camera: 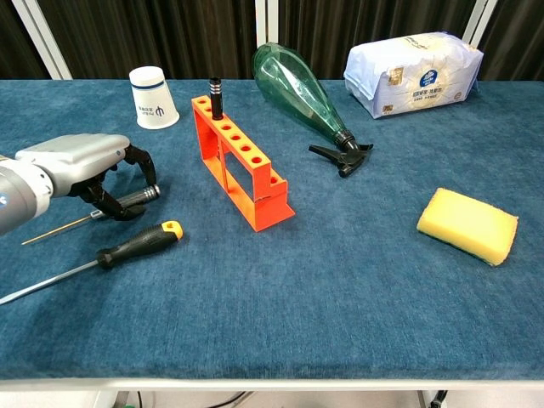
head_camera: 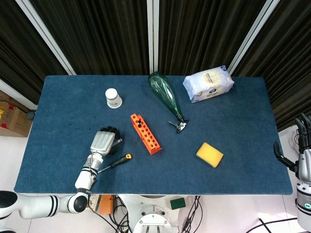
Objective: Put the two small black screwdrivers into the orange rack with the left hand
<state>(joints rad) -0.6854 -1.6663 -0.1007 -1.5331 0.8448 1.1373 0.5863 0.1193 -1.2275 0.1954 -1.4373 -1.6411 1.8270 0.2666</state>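
Note:
The orange rack (head_camera: 145, 134) (camera: 242, 161) stands mid-table, with one small black screwdriver (camera: 216, 95) upright in its far hole. The other small black screwdriver (camera: 136, 197) lies flat on the blue cloth left of the rack, its thin shaft pointing toward the front left. My left hand (head_camera: 103, 141) (camera: 81, 161) arches over its handle, fingers curled down around it and thumb close against it; the tool still rests on the table. My right hand (head_camera: 303, 155) hangs off the table's right edge, fingers spread and empty.
A larger black-and-orange screwdriver (camera: 136, 244) (head_camera: 119, 161) lies just in front of my left hand. A paper cup (camera: 153, 98), a green spray bottle (camera: 297, 85), a white packet (camera: 414, 72) and a yellow sponge (camera: 467, 225) sit behind and to the right.

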